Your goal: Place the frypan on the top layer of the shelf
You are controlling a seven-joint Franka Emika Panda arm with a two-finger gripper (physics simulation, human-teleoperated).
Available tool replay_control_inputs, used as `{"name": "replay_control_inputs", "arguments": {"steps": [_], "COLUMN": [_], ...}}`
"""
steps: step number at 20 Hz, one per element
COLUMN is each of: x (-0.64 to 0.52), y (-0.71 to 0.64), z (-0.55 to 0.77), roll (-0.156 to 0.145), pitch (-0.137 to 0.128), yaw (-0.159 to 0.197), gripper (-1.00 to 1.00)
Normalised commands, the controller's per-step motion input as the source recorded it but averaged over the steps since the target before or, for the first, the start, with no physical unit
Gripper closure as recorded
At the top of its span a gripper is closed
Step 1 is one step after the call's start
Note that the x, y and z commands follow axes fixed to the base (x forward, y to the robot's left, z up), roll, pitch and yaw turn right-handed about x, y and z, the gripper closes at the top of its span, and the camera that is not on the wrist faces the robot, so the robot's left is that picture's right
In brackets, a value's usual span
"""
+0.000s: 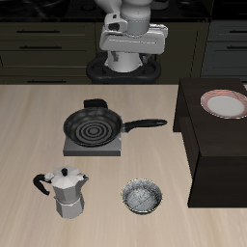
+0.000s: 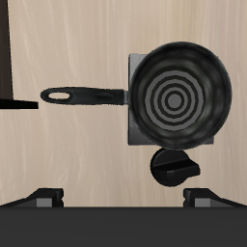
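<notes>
The frypan (image 1: 94,125) looks like dark, slightly glossy metal with a matt black handle. The desk (image 1: 29,135) is pale wood (fine grain). The moka pot (image 1: 67,194) is shiny faceted metal.

Worktop (image 1: 39,116): pale wood grain, robot base at its back edge.
Frypan (image 1: 94,125): round, black, ringed inside, sitting on a grey burner plate (image 1: 94,148); long handle lies level, pointing toward the shelf.
Shelf (image 1: 217,145): dark boxy unit, flat top, at the worktop's edge, near the handle tip.
Plate (image 1: 224,103): red-rimmed, white centre, on the shelf top.
Moka pot (image 1: 67,191): silver, black handle, upright near the front edge.
Bowl (image 1: 142,197): small, speckled grey, beside the moka pot.
Gripper (image 1: 132,48): white, raised above the worktop's back; fingers not discernible.
</notes>
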Motion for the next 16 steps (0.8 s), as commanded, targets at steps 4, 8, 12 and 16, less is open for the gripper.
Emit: {"name": "replay_control_inputs", "arguments": {"steps": [4, 8, 12, 16], "x": [0.06, 0.04, 0.09, 0.04], "y": [0.02, 0.08, 0.08, 0.06], "z": [0.02, 0.04, -0.1, 0.09], "roll": [0.007, 0.006, 0.026, -0.007], "pitch": [0.019, -0.001, 0.054, -0.007], "yaw": [-0.145, -0.108, -0.151, -0.148], "gripper": [-1.0, -1.0, -1.0, -1.0]}}
